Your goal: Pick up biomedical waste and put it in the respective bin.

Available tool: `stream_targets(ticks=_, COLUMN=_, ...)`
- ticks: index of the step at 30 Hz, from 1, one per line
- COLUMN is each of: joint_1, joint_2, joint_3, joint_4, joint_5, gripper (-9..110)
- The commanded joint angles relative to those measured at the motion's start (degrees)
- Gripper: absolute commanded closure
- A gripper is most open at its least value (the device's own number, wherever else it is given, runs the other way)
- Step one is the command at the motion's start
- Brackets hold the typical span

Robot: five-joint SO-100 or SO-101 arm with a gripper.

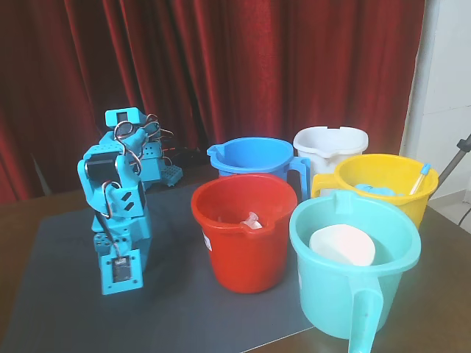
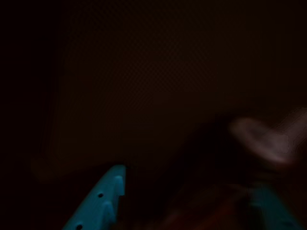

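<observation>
Five plastic buckets stand on the right of the table in the fixed view. The red bucket (image 1: 243, 243) holds a small pale pink item (image 1: 252, 221). The cyan bucket (image 1: 353, 279) holds a white round item (image 1: 342, 246). The yellow bucket (image 1: 386, 184) holds a blue item (image 1: 375, 190) and a thin dropper-like tube (image 1: 418, 179). The blue bucket (image 1: 254, 162) and the white bucket (image 1: 331, 145) stand behind. The cyan arm is folded at the left, its gripper (image 1: 121, 283) pointing down at the mat, away from the buckets. The wrist view is nearly black; two cyan fingers show.
A dark grey mat (image 1: 169, 316) covers the brown table. A red curtain hangs behind. A blurred pale shape (image 2: 268, 141) sits at the right of the wrist view. A tripod leg (image 1: 456, 165) stands at the far right in the fixed view.
</observation>
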Motion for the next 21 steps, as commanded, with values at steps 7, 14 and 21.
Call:
stream_targets(ticks=7, joint_1=0.7, joint_2=0.53, joint_3=-0.88, joint_4=-1.85, joint_5=-0.79, gripper=102)
stream_targets(ticks=14, joint_1=0.35, joint_2=0.62, joint_3=-0.88, joint_4=-3.34, joint_5=-0.79, gripper=102)
stream_targets(ticks=21, joint_1=0.0, joint_2=0.7, joint_3=-0.88, joint_4=-2.9, joint_5=-0.88, gripper=102)
